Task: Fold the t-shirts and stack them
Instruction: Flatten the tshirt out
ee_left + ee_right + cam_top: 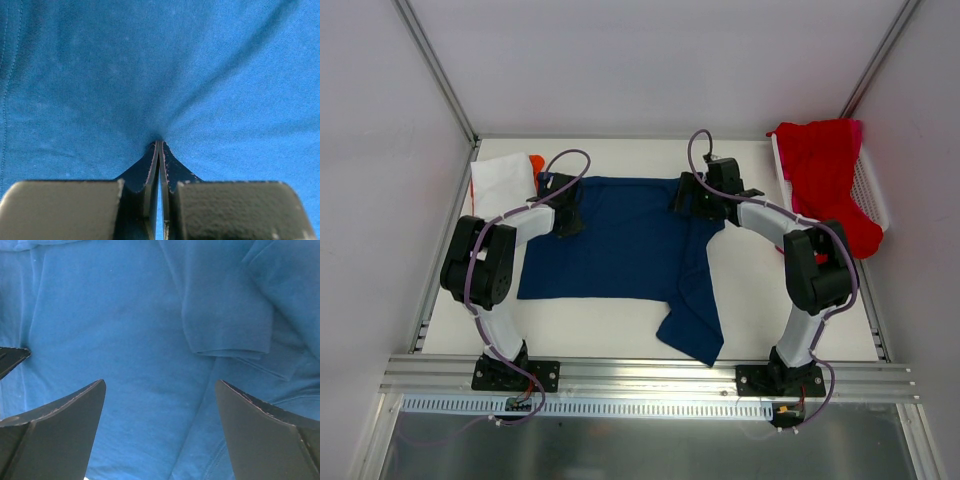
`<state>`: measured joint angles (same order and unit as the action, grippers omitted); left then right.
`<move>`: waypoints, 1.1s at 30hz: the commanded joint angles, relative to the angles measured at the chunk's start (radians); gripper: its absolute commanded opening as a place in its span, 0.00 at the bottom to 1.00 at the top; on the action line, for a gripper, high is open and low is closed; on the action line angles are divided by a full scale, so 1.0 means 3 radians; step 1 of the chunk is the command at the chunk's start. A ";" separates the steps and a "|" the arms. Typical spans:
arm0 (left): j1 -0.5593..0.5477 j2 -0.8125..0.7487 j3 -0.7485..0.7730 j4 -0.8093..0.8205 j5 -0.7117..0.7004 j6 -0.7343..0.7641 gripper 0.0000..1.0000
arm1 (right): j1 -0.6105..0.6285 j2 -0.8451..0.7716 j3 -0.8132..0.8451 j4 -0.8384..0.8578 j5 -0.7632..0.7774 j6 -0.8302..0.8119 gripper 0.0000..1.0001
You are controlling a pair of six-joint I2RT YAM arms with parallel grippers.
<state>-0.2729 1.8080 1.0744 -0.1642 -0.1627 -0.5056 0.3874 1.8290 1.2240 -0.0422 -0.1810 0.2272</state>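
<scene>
Because the fold cannot start until the cloth is secured on both sides, the navy t-shirt (620,240) lies spread across the middle of the table (600,330), its main panel roughly flat and one part trailing in a crumpled flap toward the near right edge. The left gripper (159,142) sits on the far left part of the shirt with its jaws fully closed; creases radiate from the fingertips in the left wrist view, so the jaws are judged to pinch a small tuck of the fabric and anchor that side. The right gripper (160,385) hovers over the far right part of the shirt with its jaws spread wide and nothing between them. A sleeve (227,325) lies just ahead of it, a likely grasp point for the matching pinch. The step in hand is judged to be an early one, taking hold of the far edge before the first fold. A white t-shirt (505,178) lies at the far left corner with an orange t-shirt (536,160) showing beside it, presumably the stacking place. A red t-shirt (825,170) drapes over the white mesh basket (873,190) at the far right, well apart from the work area and awaiting its turn.
</scene>
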 commanded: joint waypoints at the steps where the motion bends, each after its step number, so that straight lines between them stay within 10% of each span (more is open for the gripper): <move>1: 0.0041 -0.0059 -0.0125 -0.0255 0.0057 0.0095 0.00 | -0.0048 -0.0002 0.0093 0.0089 0.0071 -0.0148 0.95; 24: 0.0041 -0.0111 -0.0181 -0.0189 0.0067 0.0106 0.00 | -0.0299 0.0571 0.0430 0.0120 -0.0133 -0.0200 0.84; 30: 0.0035 -0.0126 -0.0196 -0.0184 0.0067 0.0100 0.00 | -0.0299 0.0688 0.0542 0.0120 -0.0266 -0.0200 0.50; 33: 0.0041 -0.0141 -0.0207 -0.0179 0.0067 0.0100 0.00 | -0.0304 0.0709 0.0568 0.0120 -0.0271 -0.0200 0.13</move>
<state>-0.2729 1.7889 1.0458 -0.1471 -0.1566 -0.5034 0.2985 2.0377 1.3487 -0.0334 -0.2264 0.1692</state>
